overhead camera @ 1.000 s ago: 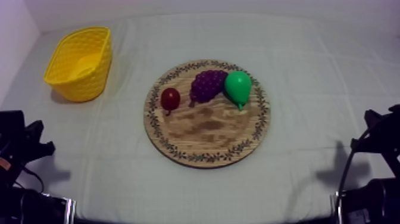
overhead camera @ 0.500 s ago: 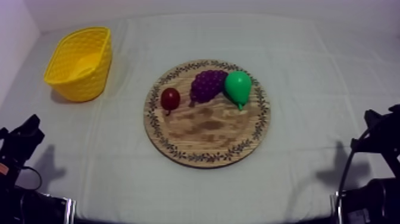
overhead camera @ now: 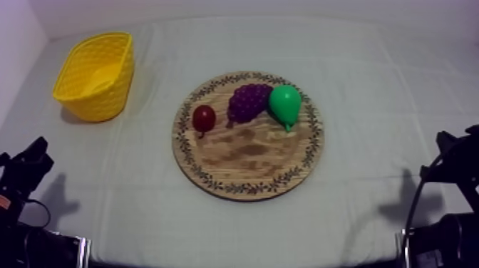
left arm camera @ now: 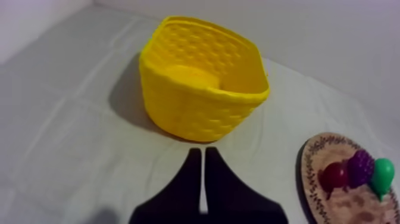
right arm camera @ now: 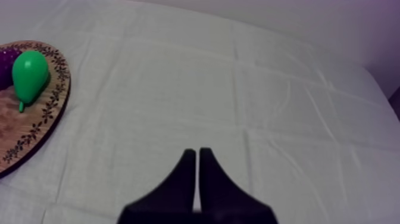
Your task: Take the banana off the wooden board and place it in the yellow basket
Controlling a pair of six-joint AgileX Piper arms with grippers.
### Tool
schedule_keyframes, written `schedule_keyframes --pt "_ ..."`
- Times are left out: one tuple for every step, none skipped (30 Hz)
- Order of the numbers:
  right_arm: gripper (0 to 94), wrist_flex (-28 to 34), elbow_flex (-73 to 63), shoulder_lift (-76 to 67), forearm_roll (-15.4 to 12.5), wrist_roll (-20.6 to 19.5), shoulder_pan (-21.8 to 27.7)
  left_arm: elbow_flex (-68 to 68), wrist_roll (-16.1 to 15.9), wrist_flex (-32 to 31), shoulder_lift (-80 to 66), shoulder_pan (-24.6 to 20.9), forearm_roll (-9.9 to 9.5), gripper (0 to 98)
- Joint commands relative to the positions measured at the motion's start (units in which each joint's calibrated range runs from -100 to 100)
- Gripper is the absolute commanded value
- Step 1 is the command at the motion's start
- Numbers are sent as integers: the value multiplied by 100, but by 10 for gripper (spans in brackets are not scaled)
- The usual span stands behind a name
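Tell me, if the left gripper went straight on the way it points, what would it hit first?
Most likely the yellow basket: in the left wrist view the left gripper, shut, aims at its near wall, with only cloth between. Its height is unclear, so it might clear the rim.

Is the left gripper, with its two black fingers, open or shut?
Shut: on the left gripper the fingers lie together as a narrow wedge, nothing between them.

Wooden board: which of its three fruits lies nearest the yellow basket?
The small red fruit, at the row's end toward the yellow basket; grapes and pear lie beyond.
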Motion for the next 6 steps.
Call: schedule_keyframes --pt "3 -1 2 -2 1 -1 1 -1 -78 -5 -2 -2 -2 2" --pt "3 -1 2 -2 1 -1 1 -1 -78 -5 -2 -2 -2 2" --pt "3 -1 2 -2 1 -1 1 -1 -79 -5 -2 -2 -2 2" --pt "3 -1 2 -2 1 -1 1 -1 -80 -5 -2 -2 -2 2" --pt "3 -1 2 -2 1 -1 1 -1 -79 -5 -2 -2 -2 2" --pt "3 -1 2 -2 1 -1 1 -1 -79 -5 -2 -2 -2 2"
